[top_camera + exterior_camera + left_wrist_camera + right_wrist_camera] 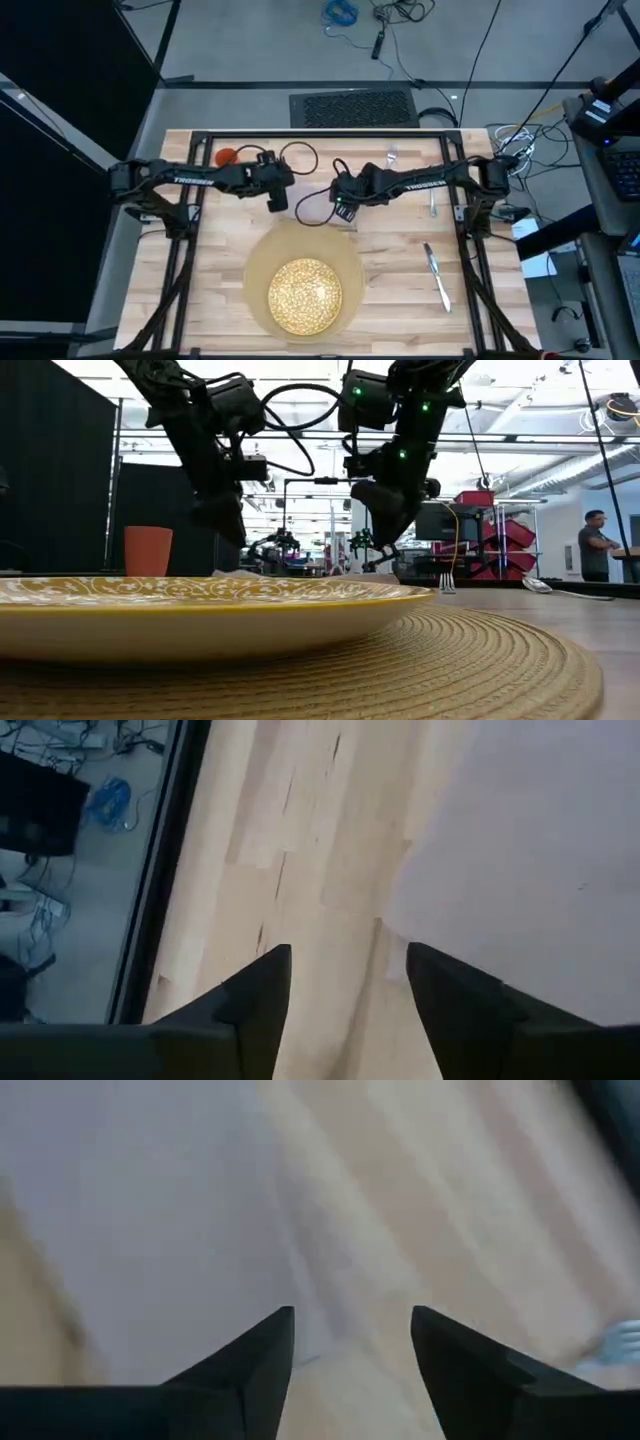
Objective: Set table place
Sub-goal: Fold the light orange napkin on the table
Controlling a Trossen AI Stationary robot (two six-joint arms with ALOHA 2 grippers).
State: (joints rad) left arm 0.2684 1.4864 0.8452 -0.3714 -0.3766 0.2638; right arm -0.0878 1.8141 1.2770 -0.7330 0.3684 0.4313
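The round tan mat [258, 262] lies at the table's near middle with the gold-speckled plate [305, 296] on it. The pinkish-grey napkin [318, 218] lies flat on the table just beyond the mat. My left gripper [348, 955] hovers open above the napkin's left edge [400, 910]. My right gripper [352, 1315] hovers open above its right edge [290, 1280]. In the low view both grippers [215, 520] [385, 535] hang clear of the tabletop. The orange cup [226, 156] stands at the far left.
A knife [437, 277] lies on the right of the mat, a spoon [433, 203] farther back, and a fork [392, 157] near the far edge. Black rails [320, 134] frame the table. Bare planks show on both sides of the mat.
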